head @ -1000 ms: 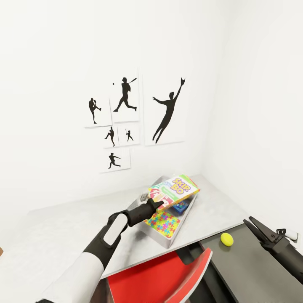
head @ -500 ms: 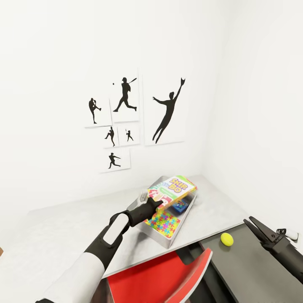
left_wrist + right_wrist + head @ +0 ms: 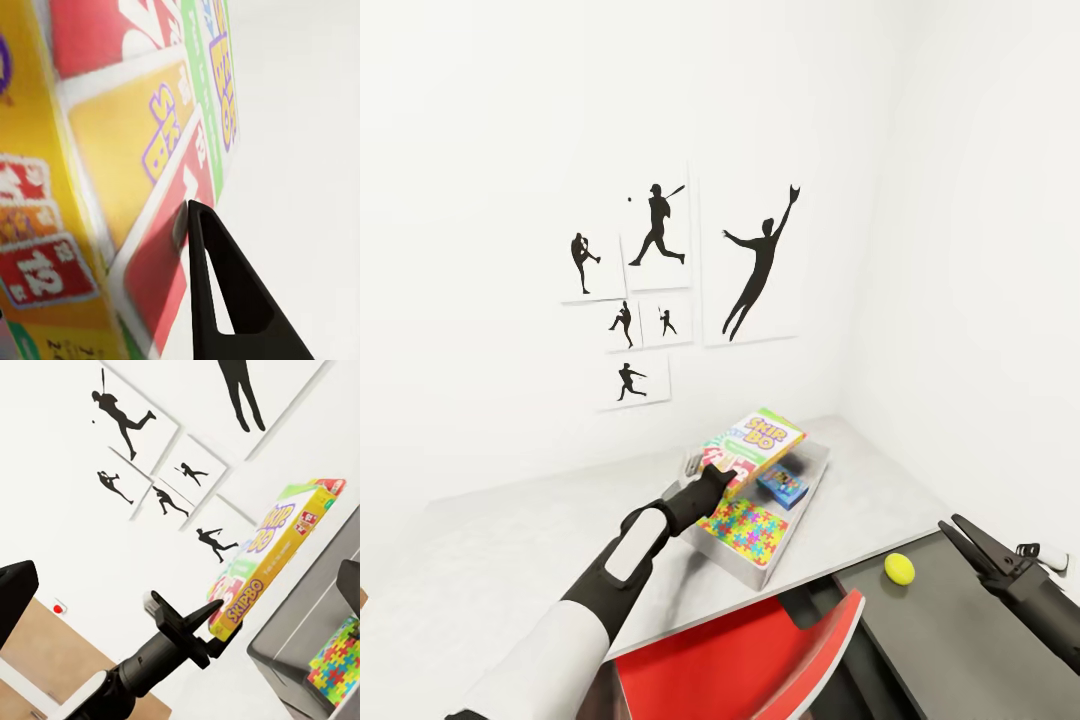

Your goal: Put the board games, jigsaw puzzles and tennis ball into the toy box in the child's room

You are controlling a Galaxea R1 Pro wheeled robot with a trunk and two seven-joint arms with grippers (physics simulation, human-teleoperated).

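Left gripper [image 3: 718, 478] clamped on SKIP-BO box [image 3: 755, 447], held tilted above the toy box [image 3: 812, 478] on the table [image 3: 510, 540]. Right gripper [image 3: 958, 529] empty, fingers apart; tennis ball [image 3: 899, 568] on dark table section

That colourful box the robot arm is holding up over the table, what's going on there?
The left gripper is shut on the green-purple SKIP-BO board game box, holding it tilted above the shallow light grey toy box. A multicoloured jigsaw puzzle and a small blue game box already lie inside. The yellow-green tennis ball sits on the dark grey table section, near the open right gripper.
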